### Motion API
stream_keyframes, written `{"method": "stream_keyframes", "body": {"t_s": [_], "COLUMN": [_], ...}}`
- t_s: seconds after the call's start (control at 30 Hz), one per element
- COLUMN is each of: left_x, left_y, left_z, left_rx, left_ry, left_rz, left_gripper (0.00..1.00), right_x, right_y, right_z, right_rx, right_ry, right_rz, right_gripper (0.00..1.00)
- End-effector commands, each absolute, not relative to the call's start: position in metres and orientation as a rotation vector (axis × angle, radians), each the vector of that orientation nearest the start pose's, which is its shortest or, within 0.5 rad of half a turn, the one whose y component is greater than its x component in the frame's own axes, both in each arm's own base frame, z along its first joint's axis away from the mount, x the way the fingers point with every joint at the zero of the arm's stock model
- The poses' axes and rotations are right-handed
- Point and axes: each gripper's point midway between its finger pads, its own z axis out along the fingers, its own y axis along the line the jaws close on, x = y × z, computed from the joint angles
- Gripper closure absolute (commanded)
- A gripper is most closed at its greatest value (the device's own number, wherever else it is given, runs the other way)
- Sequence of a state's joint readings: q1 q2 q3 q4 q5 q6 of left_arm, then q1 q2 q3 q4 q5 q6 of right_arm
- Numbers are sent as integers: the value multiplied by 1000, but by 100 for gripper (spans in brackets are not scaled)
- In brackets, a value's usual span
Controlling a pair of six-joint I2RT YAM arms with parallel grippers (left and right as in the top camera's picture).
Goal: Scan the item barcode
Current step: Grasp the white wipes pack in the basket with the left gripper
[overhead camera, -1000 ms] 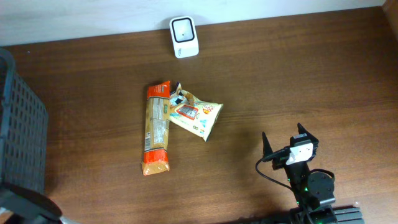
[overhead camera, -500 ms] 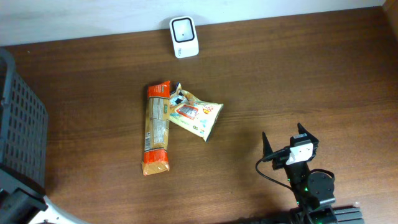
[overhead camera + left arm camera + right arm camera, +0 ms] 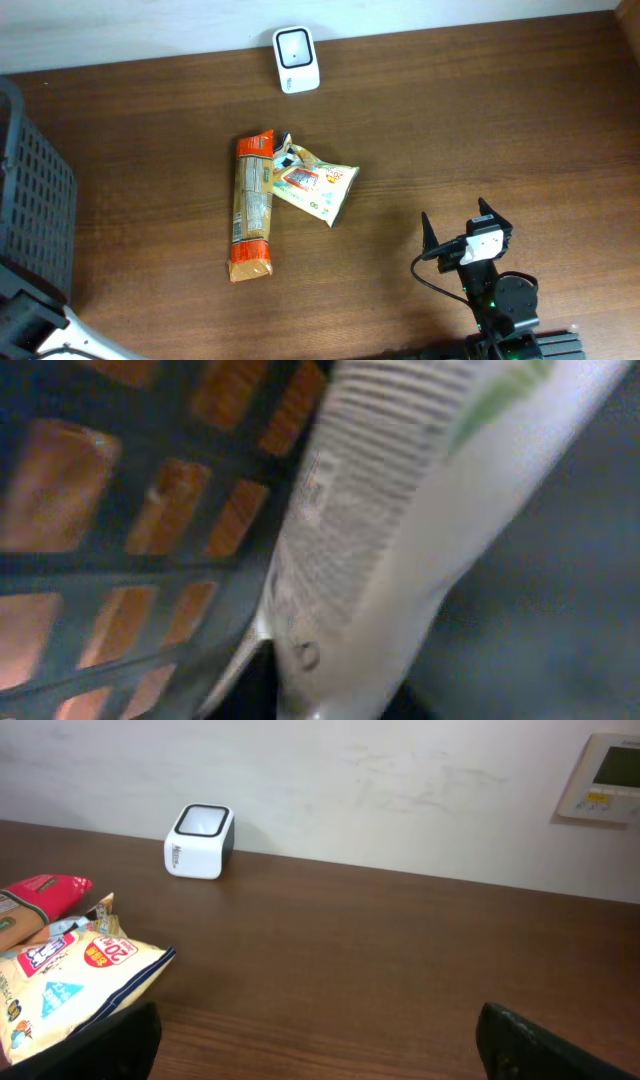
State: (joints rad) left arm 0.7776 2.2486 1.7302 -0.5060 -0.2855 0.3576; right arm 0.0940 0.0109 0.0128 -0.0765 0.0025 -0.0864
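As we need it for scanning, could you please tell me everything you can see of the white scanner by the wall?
The scanner is a small white box with rounded corners, seemingly plastic, with a dark-framed square window on top and a dark side panel. It stands at the far edge of the wooden table, against or just before the white wall. The snack packets lie apart from it, nearer the middle.

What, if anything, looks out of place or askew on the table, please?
Nothing looks spilled; only the yellow snack bag lies askew, angled against the upper end of the orange pack.
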Motion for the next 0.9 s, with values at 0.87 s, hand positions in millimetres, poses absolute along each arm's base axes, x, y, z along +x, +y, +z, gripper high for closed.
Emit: {"method": "stream_keyframes", "body": {"t_s": [0.87], "left_x": [384], "left_y": [142], "left_z": [425], "left_rx": [-374], "left_ry": [1895], "left_rz": [110], "left_gripper": [100], "right_x": [245], "right_y": [22], "right_z": [156], "right_rx": [-147], "right_ry": [1642], "right_rz": [-1], "right_gripper": [1]}}
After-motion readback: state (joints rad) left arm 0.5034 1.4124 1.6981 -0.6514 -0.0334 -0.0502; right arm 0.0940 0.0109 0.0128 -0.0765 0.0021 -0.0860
